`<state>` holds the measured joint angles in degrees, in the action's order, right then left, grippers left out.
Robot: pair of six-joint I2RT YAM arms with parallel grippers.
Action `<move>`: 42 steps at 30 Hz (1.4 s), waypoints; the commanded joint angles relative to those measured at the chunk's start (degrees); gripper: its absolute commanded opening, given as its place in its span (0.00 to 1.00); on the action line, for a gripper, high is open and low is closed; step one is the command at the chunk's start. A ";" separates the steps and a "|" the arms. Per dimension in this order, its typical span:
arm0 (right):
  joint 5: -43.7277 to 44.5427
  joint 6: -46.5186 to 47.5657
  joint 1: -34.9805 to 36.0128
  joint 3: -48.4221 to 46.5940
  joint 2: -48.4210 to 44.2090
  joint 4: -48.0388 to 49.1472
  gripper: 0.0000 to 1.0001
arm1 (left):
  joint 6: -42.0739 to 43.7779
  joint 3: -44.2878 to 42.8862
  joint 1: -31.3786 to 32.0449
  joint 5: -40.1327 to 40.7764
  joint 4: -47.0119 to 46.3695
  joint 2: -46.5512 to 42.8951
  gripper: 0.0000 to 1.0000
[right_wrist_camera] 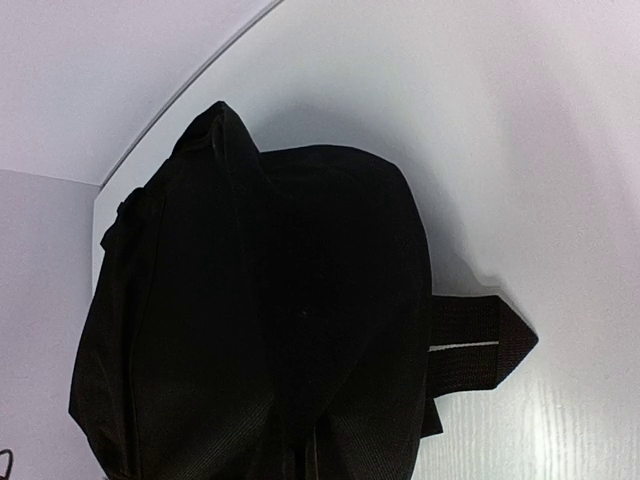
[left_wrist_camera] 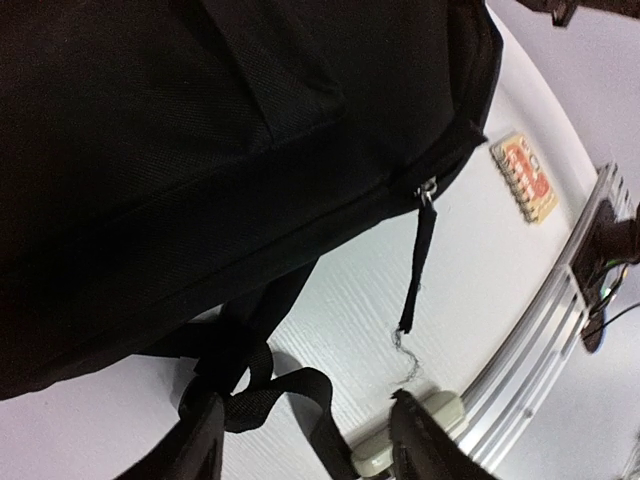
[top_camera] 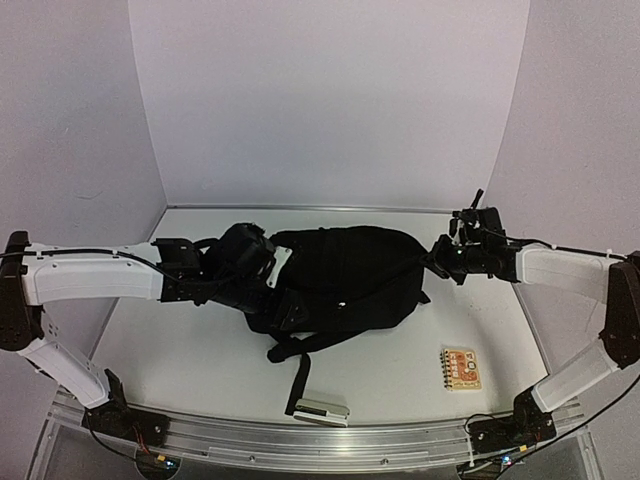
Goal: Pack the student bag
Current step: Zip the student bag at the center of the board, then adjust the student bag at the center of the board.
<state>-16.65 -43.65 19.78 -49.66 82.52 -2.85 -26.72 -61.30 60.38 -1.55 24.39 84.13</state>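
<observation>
The student bag [top_camera: 345, 275], a big black backpack, lies across the middle of the table with its straps [top_camera: 300, 370] trailing toward the front edge. My left gripper [left_wrist_camera: 310, 445] hovers at the bag's left front side with its jaws apart. A loop of black strap [left_wrist_camera: 265, 395] lies between the fingers, and neither finger presses on it. A zip pull with a frayed black tab [left_wrist_camera: 420, 260] hangs from the bag's seam. My right gripper [top_camera: 442, 262] is at the bag's right end, shut on bunched bag fabric [right_wrist_camera: 310, 455]; its fingers are hidden in the black cloth.
A small spiral notebook with an orange cover [top_camera: 460, 367] lies at the front right, also in the left wrist view [left_wrist_camera: 525, 178]. A pale flat case [top_camera: 322, 408] lies by the front edge next to a strap. An aluminium rail [top_camera: 320, 440] runs along the front.
</observation>
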 commanded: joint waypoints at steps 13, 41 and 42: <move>8.33 13.75 -0.76 -12.89 3.33 -7.68 0.19 | -6.01 -10.72 -22.18 -10.78 -0.91 5.06 0.95; -6.62 2.61 4.39 -2.00 6.37 2.25 0.32 | -6.74 -4.95 -28.52 -25.28 -16.78 19.77 0.49; -5.83 3.48 4.39 -3.77 8.08 2.24 0.32 | -6.91 -3.68 -27.73 -25.67 -17.96 18.73 0.48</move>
<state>-23.89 -42.44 23.67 -46.28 85.73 -5.31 -32.20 -69.74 31.05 -21.26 12.10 105.29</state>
